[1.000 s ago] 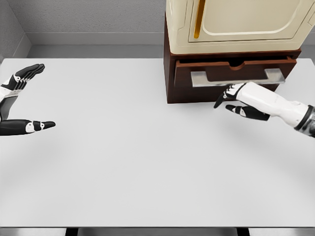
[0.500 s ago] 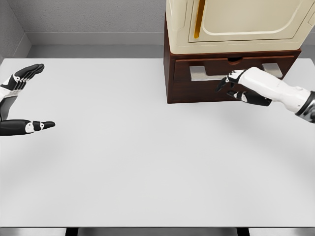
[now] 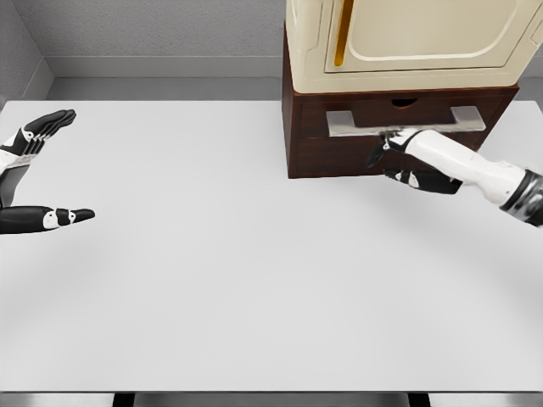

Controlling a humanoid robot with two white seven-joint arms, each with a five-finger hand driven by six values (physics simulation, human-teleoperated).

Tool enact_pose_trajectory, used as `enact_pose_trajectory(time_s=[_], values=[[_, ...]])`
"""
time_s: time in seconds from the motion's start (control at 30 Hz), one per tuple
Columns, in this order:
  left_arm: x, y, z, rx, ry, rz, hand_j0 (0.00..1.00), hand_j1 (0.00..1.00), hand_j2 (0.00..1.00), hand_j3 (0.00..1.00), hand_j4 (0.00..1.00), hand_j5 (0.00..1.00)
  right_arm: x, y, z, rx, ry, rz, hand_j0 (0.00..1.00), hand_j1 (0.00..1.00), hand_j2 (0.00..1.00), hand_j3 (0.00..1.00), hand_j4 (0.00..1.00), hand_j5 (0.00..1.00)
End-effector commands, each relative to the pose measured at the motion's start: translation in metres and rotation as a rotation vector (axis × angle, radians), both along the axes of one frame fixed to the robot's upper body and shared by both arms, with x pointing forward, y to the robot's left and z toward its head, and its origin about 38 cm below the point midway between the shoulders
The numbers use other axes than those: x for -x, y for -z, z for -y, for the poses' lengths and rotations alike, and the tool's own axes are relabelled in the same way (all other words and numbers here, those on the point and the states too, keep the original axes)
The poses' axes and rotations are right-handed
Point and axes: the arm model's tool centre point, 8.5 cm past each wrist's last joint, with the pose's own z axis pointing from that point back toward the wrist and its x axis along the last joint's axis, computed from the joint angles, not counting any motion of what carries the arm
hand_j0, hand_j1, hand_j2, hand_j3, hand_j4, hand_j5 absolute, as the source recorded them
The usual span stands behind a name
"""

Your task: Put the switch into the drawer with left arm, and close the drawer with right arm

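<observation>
Your white surface (image 3: 212, 271) carries the dark brown wooden cabinet (image 3: 293, 144); its drawer (image 3: 373, 114), ajar a second ago, now sits flush, so closing looks done. Your right hand (image 3: 399, 157), fingers loosely spread, rests against the silver handle (image 3: 356, 127). The left hand (image 3: 34, 178) waits wide, empty. No switch shows; presumably it's inside.

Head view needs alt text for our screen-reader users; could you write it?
The white right hand presses against the dark wooden drawer with its metal handle, under a cream cabinet. The open left hand rests at the white table's left edge.
</observation>
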Motion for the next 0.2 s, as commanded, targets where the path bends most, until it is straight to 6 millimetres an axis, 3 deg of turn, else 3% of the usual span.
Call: enact_pose_trajectory(time_s=[0.0,0.17], values=[[0.000,-0.001,0.000,0.007,0.002,-0.001,1.00,1.00,1.00,1.00,1.00,1.00,0.010,-0.016,0.013,0.119,-0.021,0.057,0.55,0.55,0.55,0.55,0.55,0.55],[0.000,-0.001,0.000,0.007,0.002,-0.001,1.00,1.00,1.00,1.00,1.00,1.00,0.045,-0.011,0.058,0.146,0.069,0.019,0.54,0.54,0.54,0.54,0.54,0.54]])
